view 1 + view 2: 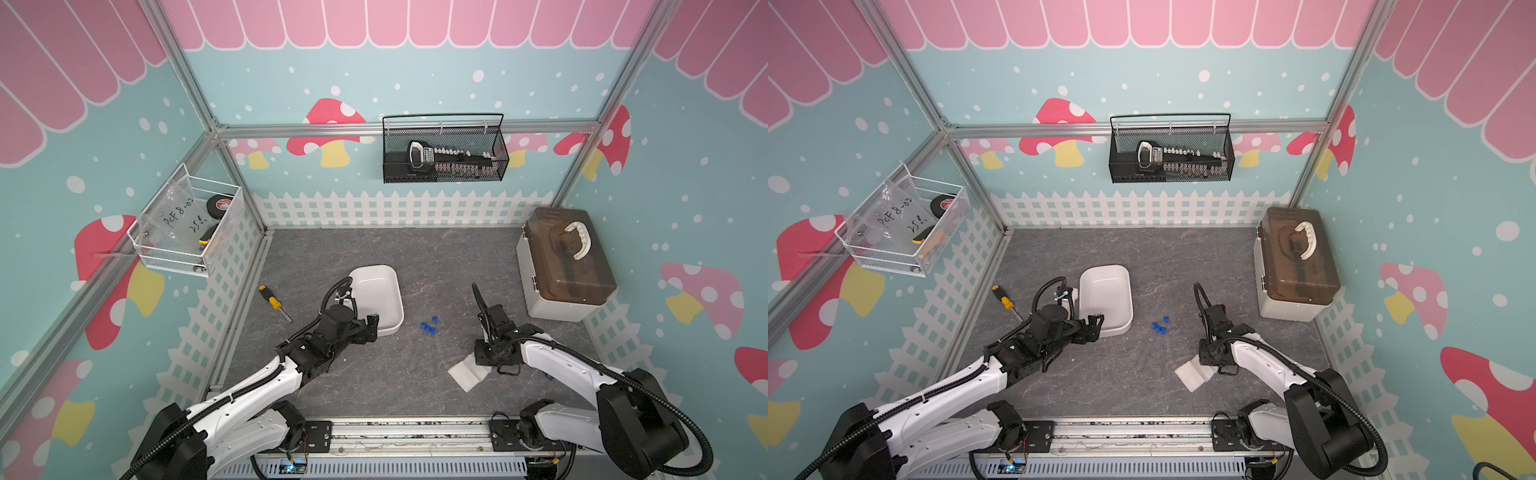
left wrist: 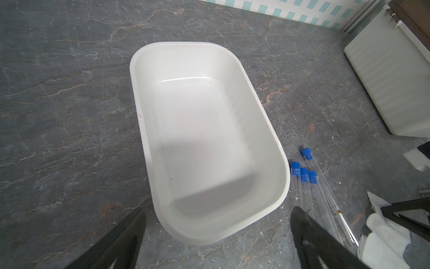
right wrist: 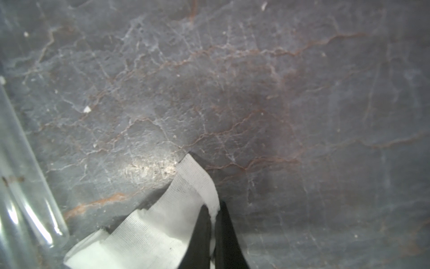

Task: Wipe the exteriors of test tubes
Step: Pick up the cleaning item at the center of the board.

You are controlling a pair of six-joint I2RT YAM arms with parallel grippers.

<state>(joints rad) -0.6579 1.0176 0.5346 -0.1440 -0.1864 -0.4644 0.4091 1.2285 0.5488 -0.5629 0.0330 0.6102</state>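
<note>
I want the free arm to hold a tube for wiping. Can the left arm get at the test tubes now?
Probably yes. The left gripper is open and empty beside the white tray's near corner, and the test tubes lie on bare table just past it, uncovered.

Left arm is stretching forward over the desk middle, with the left claw spreading wide and gripping nothing. Right arm is bending low toward the desk's front edge, with the right claw pinching the white cloth tight.
</note>
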